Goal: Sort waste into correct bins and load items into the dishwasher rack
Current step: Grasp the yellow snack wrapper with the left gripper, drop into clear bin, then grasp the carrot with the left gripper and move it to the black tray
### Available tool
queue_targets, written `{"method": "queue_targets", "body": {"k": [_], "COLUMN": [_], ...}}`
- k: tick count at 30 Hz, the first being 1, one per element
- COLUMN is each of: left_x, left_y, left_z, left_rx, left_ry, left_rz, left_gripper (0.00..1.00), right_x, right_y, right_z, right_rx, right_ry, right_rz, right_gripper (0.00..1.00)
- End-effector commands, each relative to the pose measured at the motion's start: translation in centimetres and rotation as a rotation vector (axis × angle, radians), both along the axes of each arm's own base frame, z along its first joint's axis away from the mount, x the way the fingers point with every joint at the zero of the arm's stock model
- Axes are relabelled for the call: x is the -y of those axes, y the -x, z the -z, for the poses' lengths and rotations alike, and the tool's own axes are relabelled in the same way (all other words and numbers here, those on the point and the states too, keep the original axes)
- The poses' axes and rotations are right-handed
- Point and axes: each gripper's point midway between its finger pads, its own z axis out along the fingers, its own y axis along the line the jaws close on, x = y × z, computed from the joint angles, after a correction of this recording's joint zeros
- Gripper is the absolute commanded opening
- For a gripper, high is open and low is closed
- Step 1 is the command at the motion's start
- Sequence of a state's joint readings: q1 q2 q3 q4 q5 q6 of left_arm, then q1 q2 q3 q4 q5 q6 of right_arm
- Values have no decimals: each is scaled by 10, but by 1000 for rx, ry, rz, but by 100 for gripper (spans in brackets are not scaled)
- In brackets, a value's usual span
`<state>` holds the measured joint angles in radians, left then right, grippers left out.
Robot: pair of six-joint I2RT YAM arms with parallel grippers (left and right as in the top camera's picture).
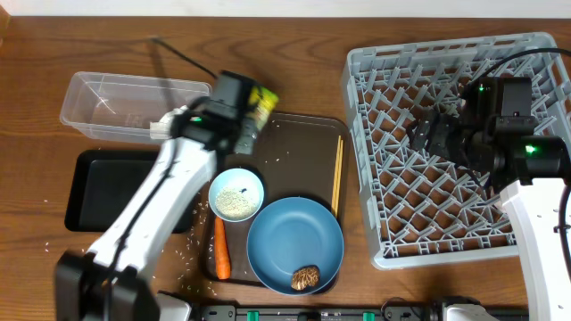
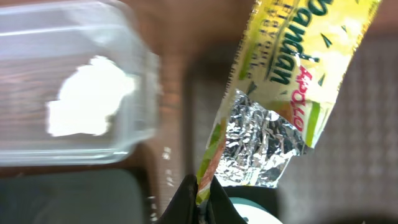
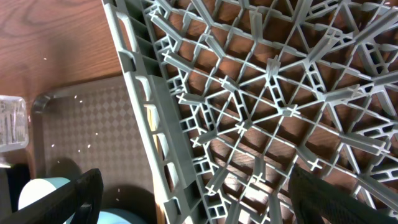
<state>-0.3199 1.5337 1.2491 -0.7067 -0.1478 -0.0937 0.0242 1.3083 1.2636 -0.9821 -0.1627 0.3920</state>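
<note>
My left gripper [image 2: 202, 194] is shut on the edge of the silvery wrapper with green-yellow print [image 2: 283, 74] and holds it in the air. In the overhead view the wrapper [image 1: 261, 102] hangs between the clear tub [image 1: 89, 120] and the brown tray. Crumpled white paper [image 2: 92, 102] lies in the clear tub. The black tray [image 1: 103, 192] sits in front of the tub. My right gripper [image 3: 205, 199] is open and empty over the grey rack [image 1: 393, 232], near its left wall [image 3: 146, 112]. The pink and light-blue cups are out of view.
The brown serving tray [image 1: 299, 143] holds a light-blue bowl [image 1: 236, 193] with rice, a blue plate [image 1: 294, 234] with a brown food lump [image 1: 306, 277], chopsticks [image 1: 337, 174] and a carrot [image 1: 221, 250]. Loose rice [image 1: 192, 242] is scattered on the table.
</note>
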Motion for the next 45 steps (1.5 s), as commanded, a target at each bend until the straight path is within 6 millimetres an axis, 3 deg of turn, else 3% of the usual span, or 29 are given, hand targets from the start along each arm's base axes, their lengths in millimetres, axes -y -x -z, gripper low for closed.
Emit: {"method": "queue_targets", "body": {"k": [1, 8, 11, 15, 16, 19, 20, 28, 31, 37, 42, 45], "left_x": [-48, -122, -132, -124, -121, -108, -108, -108, -102, -82, -64, -43], "left_y": [-9, -36, -45, -59, -60, -54, -51, -11, 18, 70, 120, 153], "left_z": [-9, 16, 23, 17, 15, 3, -2, -74, -83, -64, -33, -8], "left_rx": [38, 100, 131, 162, 159, 138, 142, 254, 216, 20, -221, -379], "left_ry": [14, 209, 308, 419, 440, 491, 491, 427, 370, 275, 203, 205], "left_rz": [-226, -728, -876, -880, -869, -811, -810, -651, -573, -457, -418, -357], "left_gripper": [6, 6, 6, 8, 22, 50, 53, 70, 71, 71, 71, 71], "right_x": [-1, -2, -2, -2, -2, -2, -2, -2, -2, -2, -2, -2], "right_y": [0, -3, -2, 1, 1, 0, 0, 0, 0, -1, 0, 0], "right_z": [1, -1, 0, 2, 2, 2, 2, 2, 2, 1, 1, 2], "right_rx": [-3, 11, 6, -8, -8, -7, -7, -7, -7, 0, -4, -7], "right_ry": [2, 1, 2, 2, 2, 2, 2, 2, 2, 2, 2, 2], "right_rz": [6, 5, 5, 5, 5, 4, 4, 4, 4, 5, 4, 5], "right_gripper": [89, 89, 89, 89, 89, 89, 89, 89, 89, 89, 90, 90]}}
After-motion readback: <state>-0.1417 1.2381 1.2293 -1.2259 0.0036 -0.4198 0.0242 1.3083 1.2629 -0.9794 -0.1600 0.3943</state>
